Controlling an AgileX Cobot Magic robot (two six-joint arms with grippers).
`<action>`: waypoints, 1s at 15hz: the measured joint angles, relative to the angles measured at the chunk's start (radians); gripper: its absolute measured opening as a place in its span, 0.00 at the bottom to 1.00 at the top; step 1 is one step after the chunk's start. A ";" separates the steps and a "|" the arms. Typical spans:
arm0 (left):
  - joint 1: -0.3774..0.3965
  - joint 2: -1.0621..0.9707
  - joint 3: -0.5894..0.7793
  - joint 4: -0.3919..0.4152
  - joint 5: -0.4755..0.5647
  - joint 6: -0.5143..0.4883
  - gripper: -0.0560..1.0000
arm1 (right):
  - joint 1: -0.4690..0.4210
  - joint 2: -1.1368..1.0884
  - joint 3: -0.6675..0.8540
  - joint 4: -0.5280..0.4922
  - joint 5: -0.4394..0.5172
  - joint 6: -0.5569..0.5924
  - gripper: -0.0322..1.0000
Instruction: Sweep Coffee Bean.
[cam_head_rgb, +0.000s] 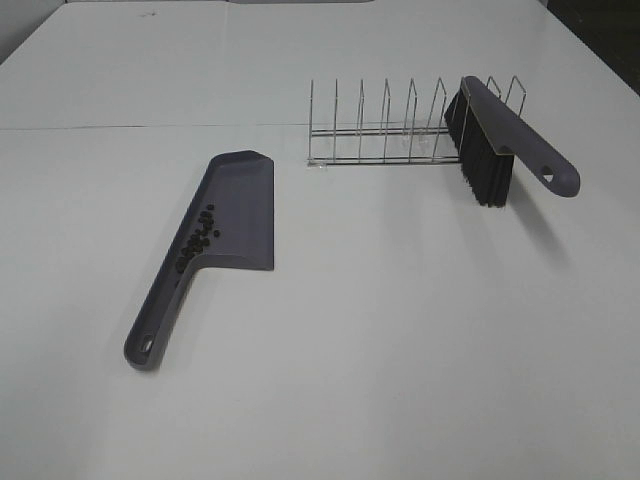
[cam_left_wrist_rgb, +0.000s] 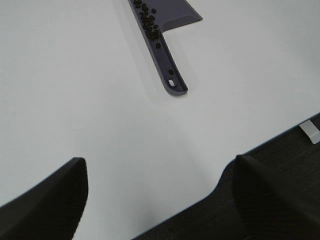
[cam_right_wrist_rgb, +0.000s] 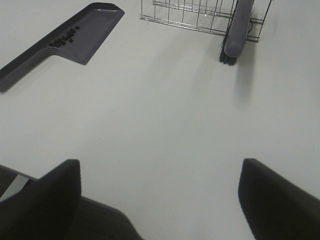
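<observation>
Left side first. Your left gripper (cam_left_wrist_rgb: 157, 200) hangs low over the near table edge, jaws spread wide, nothing between them; only the two dark fingertips (cam_left_wrist_rgb: 45, 200) show in its wrist view. It sits well back from the work, so I judge it parked, not reaching.

Further in on the left, the grey dustpan (cam_head_rgb: 225, 225) lies flat on the white table (cam_head_rgb: 400, 350), handle pointing toward you and to the left, open lip to the right. Laid this way, the handle is the easy part for the left arm to take.

The coffee beans (cam_head_rgb: 196, 243) are inside the dustpan, bunched in a line against its left wall, running down to where the pan narrows into the handle. At this distance you cannot rule out a stray bean on the table, though none shows.

Middle to right, far side: a wire rack (cam_head_rgb: 385, 130) stands upright, its left slots bare. The brush (cam_head_rgb: 500, 140) leans in its right end, bristles down, handle slanting toward you and right, free to lift out.

Right side: your right gripper (cam_right_wrist_rgb: 160, 200) hovers above the near table, jaws equally wide apart, holding nothing, well apart from the brush.

With the beans already in the pan, sweeping looks done or nearly so.
</observation>
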 joint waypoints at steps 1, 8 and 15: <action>0.000 0.000 0.000 0.000 0.000 0.000 0.74 | 0.000 0.000 0.000 0.000 0.000 0.000 0.74; 0.000 0.000 0.000 0.000 0.000 0.000 0.74 | 0.000 0.000 0.000 0.000 0.000 0.000 0.74; 0.086 -0.042 0.000 -0.001 0.000 0.000 0.74 | 0.000 0.000 0.000 0.000 -0.001 0.000 0.74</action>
